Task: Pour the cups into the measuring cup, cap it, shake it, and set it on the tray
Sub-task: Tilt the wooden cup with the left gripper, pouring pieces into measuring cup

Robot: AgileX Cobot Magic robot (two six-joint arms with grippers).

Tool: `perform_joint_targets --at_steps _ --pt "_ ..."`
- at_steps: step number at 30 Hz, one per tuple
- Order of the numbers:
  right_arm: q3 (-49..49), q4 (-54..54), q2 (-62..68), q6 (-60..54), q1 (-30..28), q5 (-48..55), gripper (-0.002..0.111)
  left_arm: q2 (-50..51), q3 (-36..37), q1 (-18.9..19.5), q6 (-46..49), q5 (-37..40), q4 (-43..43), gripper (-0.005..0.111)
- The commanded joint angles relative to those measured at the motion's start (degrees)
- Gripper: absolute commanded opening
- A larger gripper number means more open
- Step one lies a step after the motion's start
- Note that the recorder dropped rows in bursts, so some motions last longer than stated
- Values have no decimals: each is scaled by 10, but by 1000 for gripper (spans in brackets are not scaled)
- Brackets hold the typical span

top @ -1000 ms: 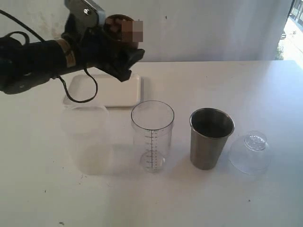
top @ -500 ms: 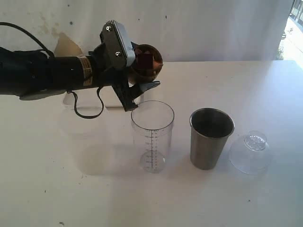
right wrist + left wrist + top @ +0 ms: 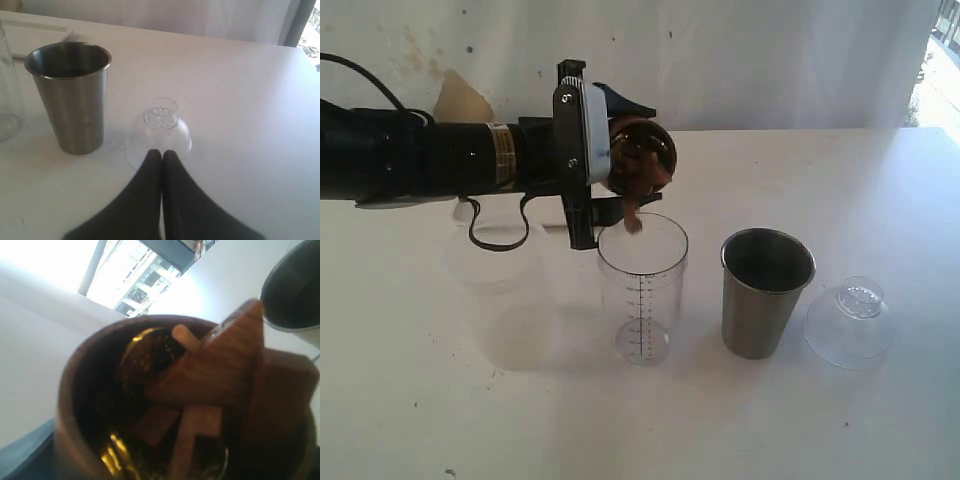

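My left gripper (image 3: 618,155) is shut on the brown wooden cup (image 3: 645,165), holding it on its side just above the rim of the clear measuring cup (image 3: 642,285). A small wooden piece (image 3: 634,222) is dropping from the cup into the cylinder. The left wrist view is filled by the wooden cup (image 3: 75,405), with wooden blocks (image 3: 225,370) sliding toward its mouth. The steel tumbler (image 3: 767,292) stands upright to the right of the measuring cup. My right gripper (image 3: 161,152) is shut on nothing, held well above the table, short of a clear dome lid (image 3: 159,131). The white tray (image 3: 30,32) lies at the back, mostly hidden by the left arm in the exterior view.
A milky translucent tub (image 3: 500,290) stands left of the measuring cup, under the left arm. The clear dome lid (image 3: 850,322) rests right of the tumbler (image 3: 70,95). A cable (image 3: 495,230) loops down from the left arm. A wall runs behind the table.
The left arm came down and to the right with the wooden cup and rolled it over the measuring cup's mouth. A wooden piece now falls out.
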Motion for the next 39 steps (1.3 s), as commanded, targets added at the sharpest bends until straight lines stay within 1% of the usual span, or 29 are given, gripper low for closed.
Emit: perform_joint_targets --at_steps 1,5,10,20,23,28,32,39 --pt "4 -3 -2 1 1 -4 0 -18 -4 2 46 -16 -15 0" --pt "4 -3 -2 1 1 -4 0 -26 -4 2 80 -16 -15 0" --pt "4 -3 -2 1 1 -4 0 -29 -4 2 174 -7 -15 0" --pt "4 -3 -2 1 1 -4 0 -29 -4 2 286 -2 -15 0" --pt "4 -3 -2 1 1 -4 0 -29 -4 -2 311 -2 -15 0" --pt "4 -3 -2 1 1 -4 0 -29 -4 -12 393 4 -17 0" --pt "4 -3 -2 1 1 -4 0 -30 -4 -14 431 4 -17 0" --pt "4 -3 -2 1 1 -4 0 -30 -4 -14 463 14 -13 0"
